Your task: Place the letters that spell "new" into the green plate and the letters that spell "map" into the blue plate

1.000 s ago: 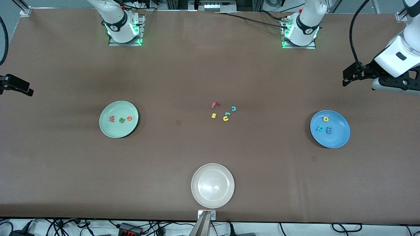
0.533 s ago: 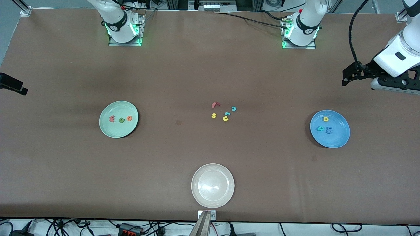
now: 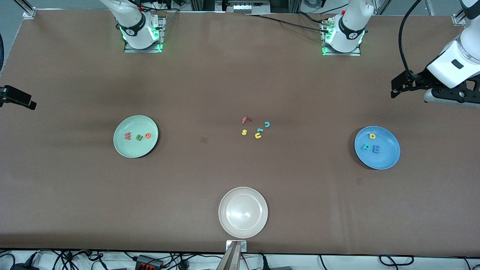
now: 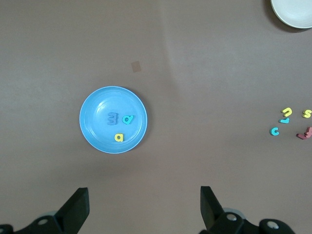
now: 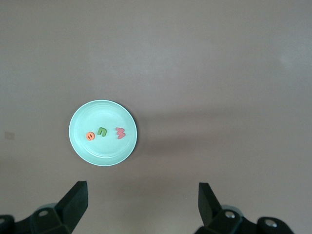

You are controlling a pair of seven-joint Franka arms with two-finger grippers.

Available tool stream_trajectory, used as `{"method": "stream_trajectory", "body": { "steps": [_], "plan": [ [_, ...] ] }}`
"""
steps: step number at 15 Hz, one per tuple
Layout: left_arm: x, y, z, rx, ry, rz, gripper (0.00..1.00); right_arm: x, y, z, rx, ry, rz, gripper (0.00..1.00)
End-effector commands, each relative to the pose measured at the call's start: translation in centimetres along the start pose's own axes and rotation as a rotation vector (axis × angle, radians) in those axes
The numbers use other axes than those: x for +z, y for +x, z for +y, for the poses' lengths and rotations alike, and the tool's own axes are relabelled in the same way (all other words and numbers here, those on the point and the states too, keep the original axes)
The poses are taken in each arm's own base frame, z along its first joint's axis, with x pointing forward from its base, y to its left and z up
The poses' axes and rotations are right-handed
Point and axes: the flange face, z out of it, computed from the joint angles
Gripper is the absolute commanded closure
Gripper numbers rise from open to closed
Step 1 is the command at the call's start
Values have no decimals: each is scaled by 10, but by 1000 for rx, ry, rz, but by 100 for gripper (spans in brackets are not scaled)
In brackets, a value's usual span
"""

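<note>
The green plate (image 3: 135,136) lies toward the right arm's end of the table. In it rest the salmon "w" (image 3: 128,136), the olive "n" (image 3: 139,137) and the orange "e" (image 3: 147,135). The blue plate (image 3: 377,147) lies toward the left arm's end. It holds the yellow "a" (image 3: 372,136), the teal "p" (image 3: 365,147) and the blue "m" (image 3: 375,149). My left gripper (image 4: 144,190) hangs high over bare table beside the blue plate (image 4: 113,119), open and empty. My right gripper (image 5: 143,184) hangs high beside the green plate (image 5: 103,132), also open and empty.
A whitish-beige plate (image 3: 243,212) sits near the table's front edge, with nothing in it. In the middle of the table lie loose letters: a red "f" (image 3: 245,120), a teal "c" (image 3: 267,124), a yellow "s" (image 3: 244,132), a teal "l" (image 3: 259,130) and a yellow "u" (image 3: 258,135).
The right arm's hand swayed slightly at the table's end and came back. The left arm, plates and letters have not moved.
</note>
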Motion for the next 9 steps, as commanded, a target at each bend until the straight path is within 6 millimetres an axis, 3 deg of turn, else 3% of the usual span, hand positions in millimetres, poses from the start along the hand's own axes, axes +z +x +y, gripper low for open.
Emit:
{"method": "stream_trajectory", "body": {
  "steps": [1, 9],
  "plan": [
    [-6, 2, 1, 20, -9, -3, 0, -2, -7, 0, 13, 8, 12, 0],
    [-5, 1, 0, 18, -10, -12, 0, 3, -6, 1, 13, 8, 7, 0]
  ]
}}
